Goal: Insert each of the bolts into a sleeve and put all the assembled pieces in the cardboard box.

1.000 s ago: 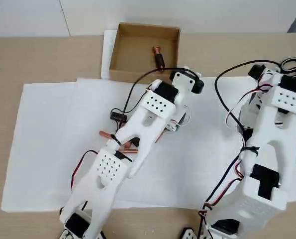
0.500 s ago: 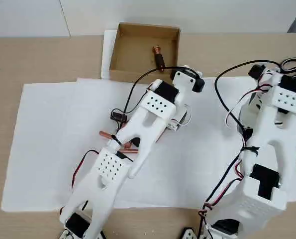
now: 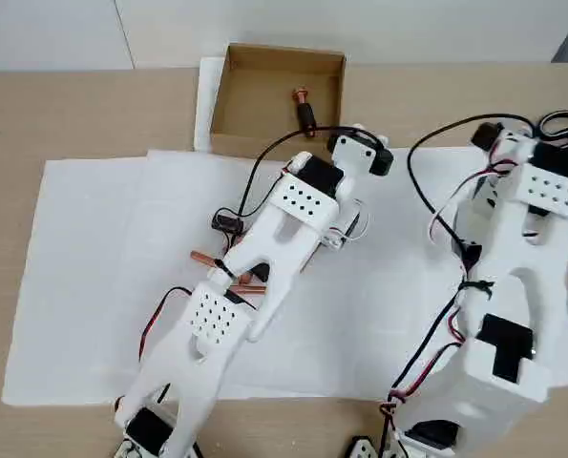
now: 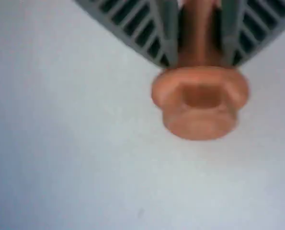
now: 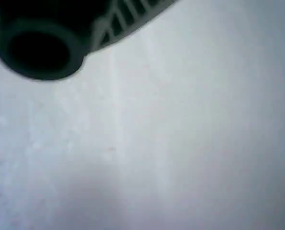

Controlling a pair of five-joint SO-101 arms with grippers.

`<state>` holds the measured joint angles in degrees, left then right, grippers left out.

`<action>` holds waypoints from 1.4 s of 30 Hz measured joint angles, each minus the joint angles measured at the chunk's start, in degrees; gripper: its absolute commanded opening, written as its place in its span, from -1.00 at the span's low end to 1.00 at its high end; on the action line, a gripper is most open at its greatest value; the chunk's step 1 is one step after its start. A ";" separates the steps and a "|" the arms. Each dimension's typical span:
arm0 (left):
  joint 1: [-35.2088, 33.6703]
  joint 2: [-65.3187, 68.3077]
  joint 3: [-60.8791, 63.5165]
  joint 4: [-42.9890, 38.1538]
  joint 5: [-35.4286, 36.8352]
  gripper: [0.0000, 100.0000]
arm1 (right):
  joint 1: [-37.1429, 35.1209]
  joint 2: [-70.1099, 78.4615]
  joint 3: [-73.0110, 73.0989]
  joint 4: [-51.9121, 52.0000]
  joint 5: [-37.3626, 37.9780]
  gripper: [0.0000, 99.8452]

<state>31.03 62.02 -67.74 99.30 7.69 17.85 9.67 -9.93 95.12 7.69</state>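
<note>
1. Left gripper (image 4: 198, 50): clamped on a copper bolt (image 4: 199, 103). The ribbed fingers (image 4: 132, 24) pinch the shank, and the flanged head stands clear past their tips. The shank's other end is hidden, so I cannot confirm which end is free for insertion.
2. Right gripper (image 5: 92, 26): judged to be holding a black sleeve (image 5: 39, 50). One ribbed finger lies against it; the opposite side is out of sight. The open bore is exposed, which suits receiving a bolt.
3. Both held parts hang over the white paper (image 3: 93, 267). In the high view the two arms stand well apart, so the parts have not yet been brought together. Judgement: the step in hand is mating this bolt with this sleeve.
4. Loose bolts (image 3: 204, 258) lie on the paper just beside the left arm, within its reach. They look like stock for later assemblies.
5. Cardboard box (image 3: 228, 91): it sits on the table (image 3: 35, 114) at the paper's far edge. One assembled piece (image 3: 305, 110) lies inside, near one wall. Judgement: the task is partly done, with several pieces outstanding.
</note>
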 measured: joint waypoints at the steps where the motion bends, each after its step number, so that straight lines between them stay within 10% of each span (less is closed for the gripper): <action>1: -0.09 0.00 -0.62 0.00 0.26 -0.99 | -0.53 -1.58 0.00 0.00 0.00 -0.99; 19: -9.93 -20.57 -1.23 0.09 8.00 -0.99 | -6.51 -46.95 7.56 0.09 0.00 -0.99; 42: -8.35 -51.16 -0.70 0.09 8.09 -0.99 | -8.53 -112.70 62.51 -19.69 -0.35 -0.99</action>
<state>22.68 10.86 -68.44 99.38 15.78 9.32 -103.03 52.57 75.43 7.34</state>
